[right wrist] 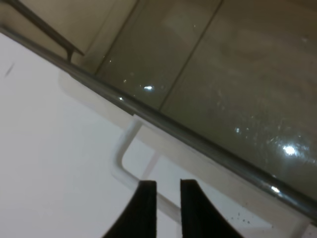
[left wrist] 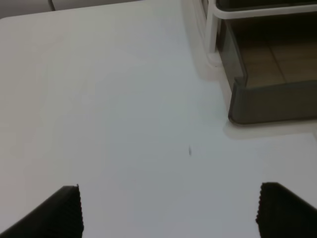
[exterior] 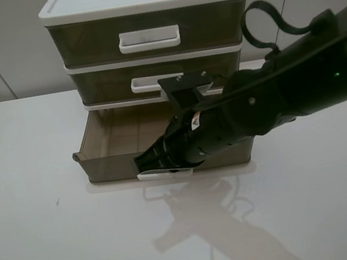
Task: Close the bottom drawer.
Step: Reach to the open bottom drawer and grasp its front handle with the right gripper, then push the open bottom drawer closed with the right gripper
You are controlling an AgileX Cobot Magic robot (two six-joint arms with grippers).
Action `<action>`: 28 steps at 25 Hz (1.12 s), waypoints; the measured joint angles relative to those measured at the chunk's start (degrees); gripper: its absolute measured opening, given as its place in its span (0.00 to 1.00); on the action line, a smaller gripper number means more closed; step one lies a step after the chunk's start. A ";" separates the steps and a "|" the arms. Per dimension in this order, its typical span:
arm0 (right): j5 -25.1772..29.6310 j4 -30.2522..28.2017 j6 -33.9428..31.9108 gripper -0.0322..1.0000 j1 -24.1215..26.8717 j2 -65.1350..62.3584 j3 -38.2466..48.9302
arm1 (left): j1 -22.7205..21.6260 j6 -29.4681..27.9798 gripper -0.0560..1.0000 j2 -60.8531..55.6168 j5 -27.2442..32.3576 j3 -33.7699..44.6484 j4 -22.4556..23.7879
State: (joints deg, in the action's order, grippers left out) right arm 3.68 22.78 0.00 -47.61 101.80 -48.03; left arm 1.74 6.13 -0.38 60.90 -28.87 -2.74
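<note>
The bottom drawer (exterior: 107, 167), smoky olive-brown with a small white handle (exterior: 164, 173), stands pulled out from the unit, its inside showing. My right gripper (exterior: 144, 164) reaches across to the drawer's front at the handle. In the right wrist view its fingers (right wrist: 146, 208) stand almost together, with a narrow gap, over the white handle (right wrist: 121, 163) below the drawer front (right wrist: 223, 74). My left gripper (left wrist: 169, 191) is open and empty above the bare table, with the drawer's corner (left wrist: 267, 101) some way ahead of it. The left arm is not in the exterior view.
The top drawer (exterior: 81, 49) and the middle drawer (exterior: 107, 84) are shut in the white-framed unit at the back of the white table (exterior: 59, 240). A black cable loop (exterior: 262, 23) rises from the right arm beside the unit.
</note>
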 joint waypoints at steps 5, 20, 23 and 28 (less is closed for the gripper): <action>-2.41 1.17 0.00 0.05 0.00 1.98 0.00 | 0.00 0.00 0.73 0.00 0.00 0.00 0.00; -14.78 4.03 0.00 0.05 0.00 3.97 4.27 | 0.00 0.00 0.73 0.00 0.00 0.00 0.00; -17.85 4.14 0.00 0.05 0.00 4.06 4.80 | 0.00 0.00 0.73 0.00 0.00 0.00 0.00; -23.79 4.39 0.00 0.05 0.00 4.52 4.80 | 0.00 0.00 0.73 0.00 0.00 0.00 0.00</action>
State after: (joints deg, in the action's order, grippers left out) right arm -20.11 27.17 0.00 -47.61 106.32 -43.23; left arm 1.74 6.13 -0.38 60.90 -28.87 -2.74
